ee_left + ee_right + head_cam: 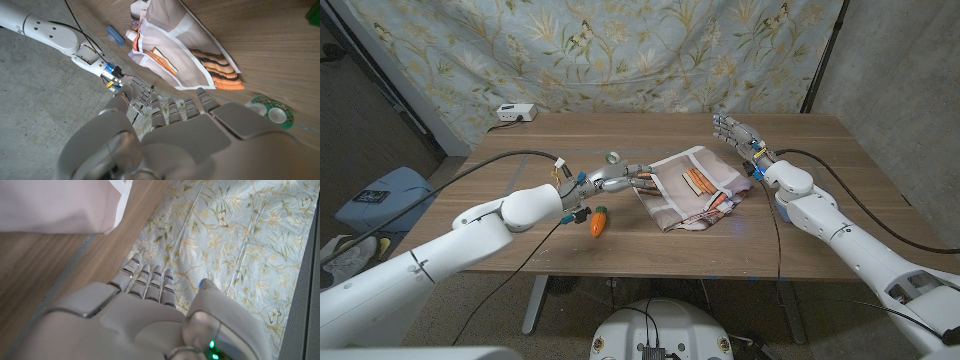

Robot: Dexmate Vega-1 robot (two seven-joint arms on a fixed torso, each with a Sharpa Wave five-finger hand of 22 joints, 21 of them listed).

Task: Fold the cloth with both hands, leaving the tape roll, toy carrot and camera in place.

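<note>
Head view showed the left hand [620, 178] with fingers spread, holding nothing, hovering over the folded cloth [692, 187] at its nine o'clock edge. The right hand [738, 133], fingers apart and empty, hovered at the cloth's one o'clock. The toy carrot [599, 221] lay on the worktop [820, 200] at the cloth's eight o'clock, the tape roll [612, 156] at ten.

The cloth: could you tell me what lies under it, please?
Bare wooden table shows around the cloth. Anything beneath its folded layers is covered and cannot be seen.
</note>
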